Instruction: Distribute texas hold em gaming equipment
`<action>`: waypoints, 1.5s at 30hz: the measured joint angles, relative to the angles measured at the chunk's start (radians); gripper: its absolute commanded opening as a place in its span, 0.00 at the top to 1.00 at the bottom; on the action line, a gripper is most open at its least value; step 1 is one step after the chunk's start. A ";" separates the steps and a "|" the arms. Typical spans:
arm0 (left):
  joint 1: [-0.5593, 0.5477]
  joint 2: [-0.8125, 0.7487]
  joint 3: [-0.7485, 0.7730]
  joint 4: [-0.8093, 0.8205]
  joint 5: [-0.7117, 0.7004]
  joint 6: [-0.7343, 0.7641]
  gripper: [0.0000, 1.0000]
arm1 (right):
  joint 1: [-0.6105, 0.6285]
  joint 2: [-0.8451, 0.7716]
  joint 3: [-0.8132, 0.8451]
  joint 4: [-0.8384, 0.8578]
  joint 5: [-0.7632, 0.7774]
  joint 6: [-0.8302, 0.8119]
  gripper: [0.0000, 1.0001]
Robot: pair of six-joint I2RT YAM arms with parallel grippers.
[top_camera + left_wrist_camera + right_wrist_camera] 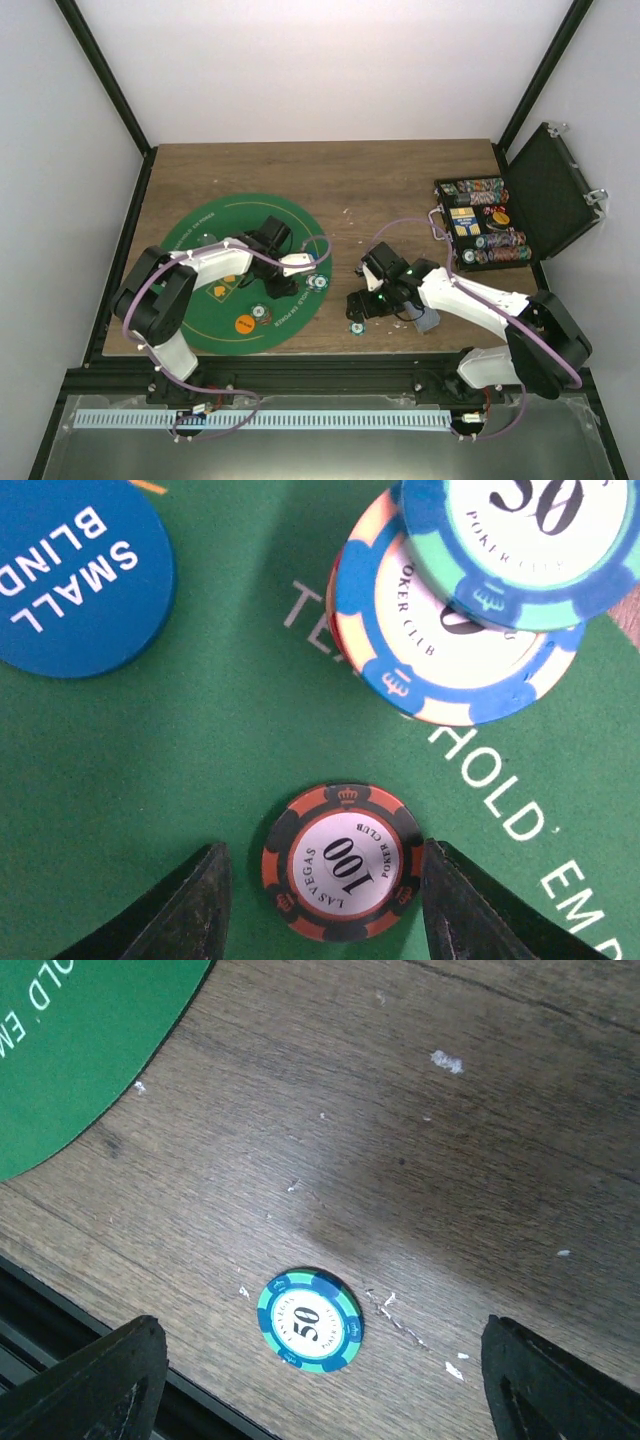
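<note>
**Both tools open over single chips, neither chip gripped**

Closest to the near edge of the counter (420, 1140), roughly at its middle, a teal-and-blue 50 chip (309, 1320) lies flat on bare wood. It sits just off the rim of the green mat (80, 1050). The right tool (322, 1321) hangs above it with its jaws spread very wide. The chip is between the two dark fingers (100, 1385), well clear of both, and nothing is held.

The mat covers the left half of the counter. Near its near rim rests an orange disc (243, 323) with a small chip (262, 315) just beside it, too small to tell its colours.

Farther in, the left tool (325, 848) is open a little wider than the red-and-black 100 chip (343, 863). That chip lies flat on the felt between the jaws, with green showing on one side only and its other edge up against a finger.

Beyond it stands a loose stack of chips (455, 650): a blue-and-cream chip with a teal one overlapping it on top. Apart from the stack, a blue SMALL BLIND disc (75, 570) lies flat on the mat.

Farthest off, by the right edge toward the far right corner, a black case (550, 190) stands open with rows of chips (495, 245) in its tray.
</note>
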 measured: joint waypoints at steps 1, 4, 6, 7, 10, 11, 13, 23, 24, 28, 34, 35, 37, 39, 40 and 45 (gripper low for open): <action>0.000 0.000 -0.001 0.003 0.000 0.001 0.48 | 0.000 0.001 0.000 0.001 0.002 0.002 0.13; -0.001 0.000 -0.005 0.008 0.005 0.005 0.51 | 0.001 0.001 0.000 0.008 0.008 0.003 0.13; -0.002 -0.002 -0.011 0.014 0.011 0.006 0.54 | 0.001 0.002 0.000 0.010 0.010 0.003 0.13; -0.003 -0.007 -0.017 0.018 0.016 0.008 0.55 | 0.001 0.002 0.000 0.010 0.010 0.003 0.13; -0.005 -0.025 -0.042 0.027 0.035 0.019 0.59 | 0.001 0.002 0.000 0.010 0.008 0.002 0.13; -0.005 -0.042 -0.060 0.026 0.055 0.031 0.61 | 0.001 0.002 0.000 0.011 0.008 0.002 0.13; -0.006 -0.053 -0.073 0.016 0.073 0.036 0.62 | 0.001 0.002 0.000 0.013 0.007 0.003 0.13; -0.029 -0.065 -0.095 -0.004 0.145 0.025 0.61 | 0.001 0.002 0.000 0.019 0.003 0.010 0.18; -0.029 -0.066 -0.095 -0.003 0.147 0.021 0.61 | 0.003 0.003 0.000 0.010 0.013 0.013 0.18; -0.031 -0.066 -0.093 -0.012 0.160 0.008 0.55 | 0.049 0.013 0.000 -0.030 0.064 0.036 0.17; -0.035 -0.068 -0.071 -0.111 0.195 0.013 0.49 | 0.166 0.085 0.017 -0.063 0.120 0.078 0.16; -0.033 -0.071 -0.068 -0.127 0.196 0.013 0.50 | 0.179 0.111 0.026 -0.071 0.134 0.085 0.16; -0.021 -0.085 -0.063 -0.159 0.200 0.013 0.49 | 0.209 0.144 0.039 -0.082 0.155 0.095 0.18; -0.003 -0.100 -0.053 -0.182 0.200 0.011 0.49 | 0.241 0.178 0.070 -0.098 0.180 0.106 0.26; 0.008 -0.108 -0.048 -0.190 0.200 0.008 0.49 | 0.255 0.193 0.082 -0.105 0.193 0.109 0.33; 0.065 -0.143 -0.022 -0.225 0.200 0.003 0.49 | 0.305 0.249 0.127 -0.131 0.237 0.126 0.50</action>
